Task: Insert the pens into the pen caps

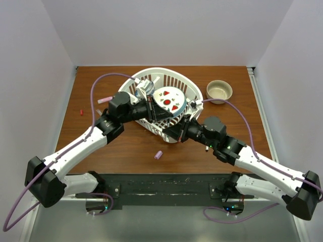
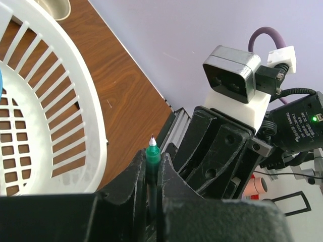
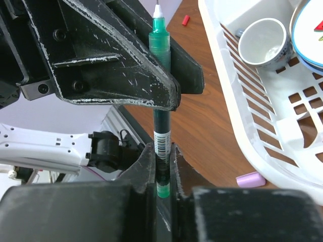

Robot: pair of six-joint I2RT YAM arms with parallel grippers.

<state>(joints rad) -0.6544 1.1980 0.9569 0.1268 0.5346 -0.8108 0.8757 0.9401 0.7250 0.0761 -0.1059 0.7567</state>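
In the top view you have the white basket [image 1: 169,72] at the middle of the brown table [image 1: 131,151]. Inside it lie a plate [image 1: 169,101] with red fruit marks and, toward the basket's left rear, a small cup [image 1: 144,88]. A beige bowl [image 1: 219,92] stands just right of the basket. The lilac pen [image 1: 105,100] lies left of the basket, the red cap [image 1: 81,112] farther left, and the lilac cap [image 1: 158,155] in front of the basket, all apart from one another. Your left arm [image 1: 75,146] and right arm [image 1: 262,164] meet at the basket's near rim, and pale walls [image 1: 30,75] close in the table. In the left wrist view, your left gripper [image 2: 153,174] is clenched on the green pen [image 2: 153,154]. Its fine tip pokes up between the fingers, just right of the basket's ribbed wall, and the right arm's grey wrist camera [image 2: 232,75] faces you. In the right wrist view, your right gripper [image 3: 162,166] grasps that pen's lower barrel by the barcode. The left gripper's fingers clamp it higher up, so both hold it off the table, left of the basket. There the cup and plate sit inside the basket, the lilac cap lies near the basket's outer wall, and the red cap lies beyond the pen's tip.
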